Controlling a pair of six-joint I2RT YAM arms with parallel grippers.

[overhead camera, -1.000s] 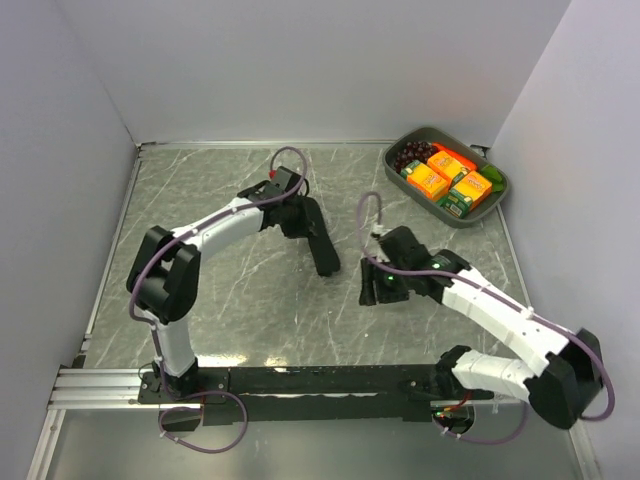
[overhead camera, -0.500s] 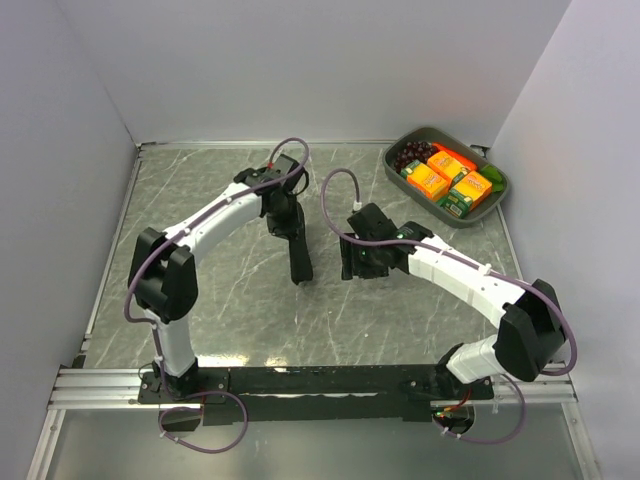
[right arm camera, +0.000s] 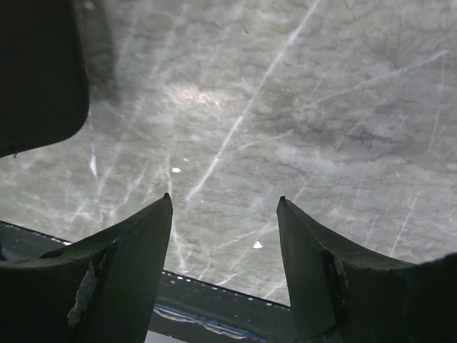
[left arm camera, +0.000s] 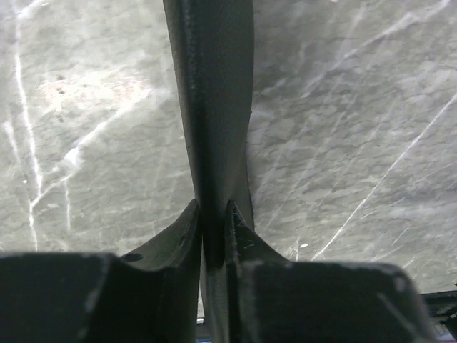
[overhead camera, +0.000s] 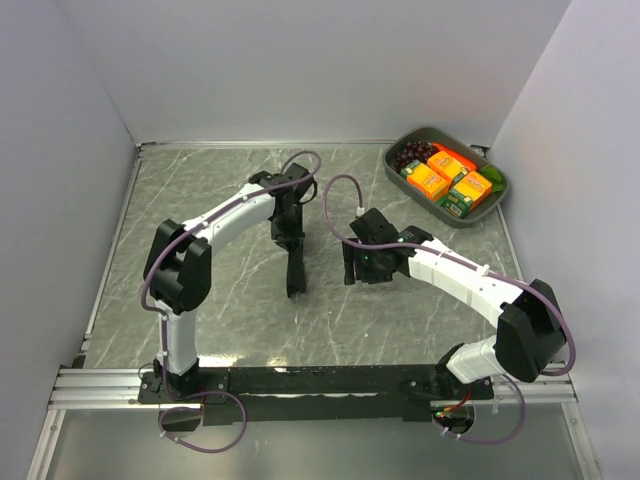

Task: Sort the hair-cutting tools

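None of the hair-cutting tools show in any view. My left gripper (overhead camera: 290, 240) is shut on a flat black zip case (overhead camera: 295, 272) and holds it off the marble table, edge-on, its long side hanging toward the near edge. In the left wrist view the case (left arm camera: 214, 107) runs up from between the fingers (left arm camera: 187, 229), which press on both of its faces. My right gripper (overhead camera: 352, 266) hovers just right of the case, open with nothing between its fingertips. In the right wrist view that gripper (right arm camera: 225, 204) looks down on bare table, and a corner of the case (right arm camera: 36, 71) fills the upper left.
A grey bin (overhead camera: 497, 203) holding orange boxes, a green pack and dark grapes sits at the back right corner. White walls close in the table on three sides. A black rail (overhead camera: 320, 380) with both arm bases runs along the near edge.
My left arm has swung the case leftward and toward the near edge, turning it edge-on. The right arm has moved left and back toward the case, its jaws widening a little.
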